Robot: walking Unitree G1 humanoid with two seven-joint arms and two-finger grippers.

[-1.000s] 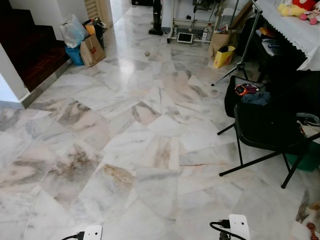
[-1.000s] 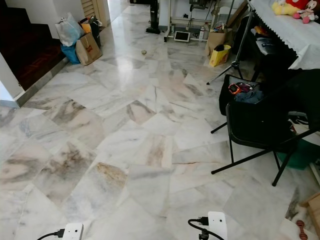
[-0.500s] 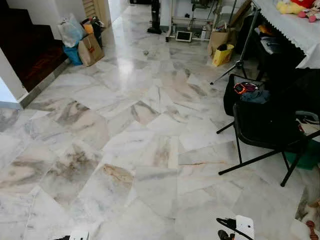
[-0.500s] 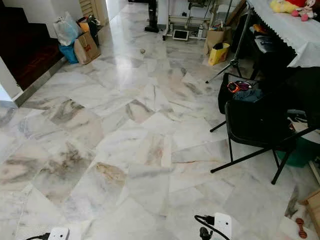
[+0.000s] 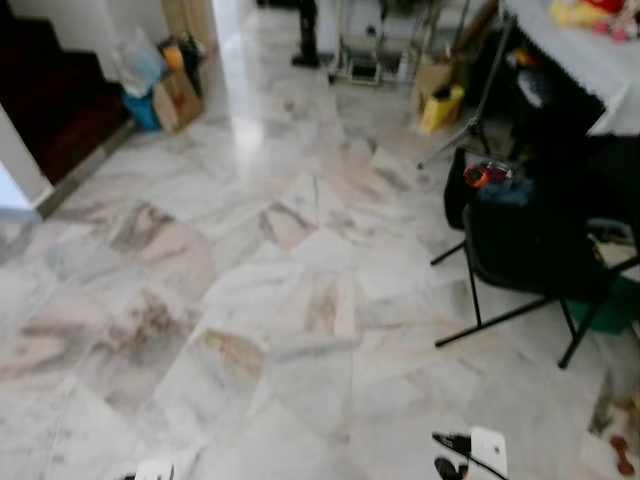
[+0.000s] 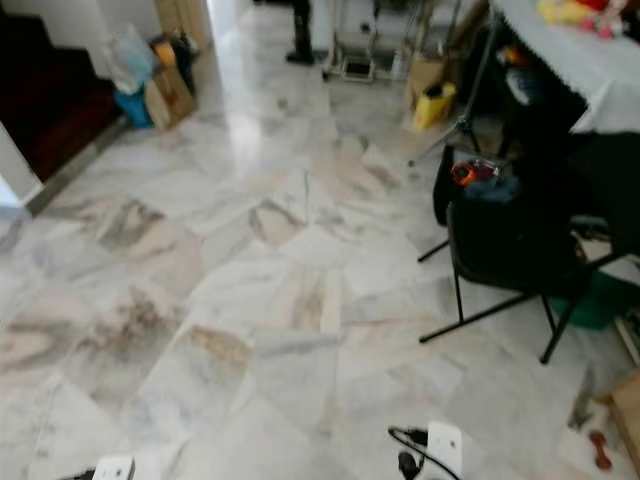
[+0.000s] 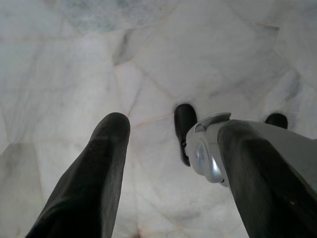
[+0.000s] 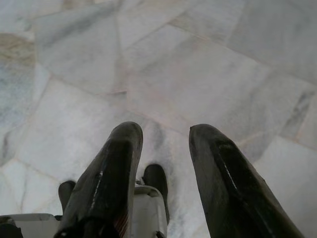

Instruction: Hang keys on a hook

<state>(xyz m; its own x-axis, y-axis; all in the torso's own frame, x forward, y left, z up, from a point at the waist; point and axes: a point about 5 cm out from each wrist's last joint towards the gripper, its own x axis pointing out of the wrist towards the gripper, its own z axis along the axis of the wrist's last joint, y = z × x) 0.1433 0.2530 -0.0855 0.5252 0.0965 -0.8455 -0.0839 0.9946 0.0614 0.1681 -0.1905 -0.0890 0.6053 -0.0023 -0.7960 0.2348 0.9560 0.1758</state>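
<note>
Both arms hang low over a marble floor [image 5: 300, 300]. My left gripper [image 7: 176, 126] is open, its two black fingers [image 7: 106, 158] spread wide over pale tiles with nothing between them. My right gripper [image 8: 166, 131] is also open and holds nothing, its fingers [image 8: 119, 163] pointing down at the floor. In the left eye view the white wrist parts of the left arm [image 5: 155, 468] and the right arm [image 5: 488, 450] peek in at the bottom edge. The head views are blurred.
A black folding chair [image 5: 530, 260] with a dark bag and an orange item [image 5: 480, 175] stands at the right. Behind it are a white-clothed table [image 5: 580, 50], a tripod leg [image 5: 470, 130] and a yellow bag [image 5: 443, 105]. Bags [image 5: 165, 85] sit by dark stairs [image 5: 50, 110] at the far left.
The whole picture has shifted slightly and gone blurred, so the camera has moved. The left arm's white wrist part sits lower at the bottom edge than a second ago.
</note>
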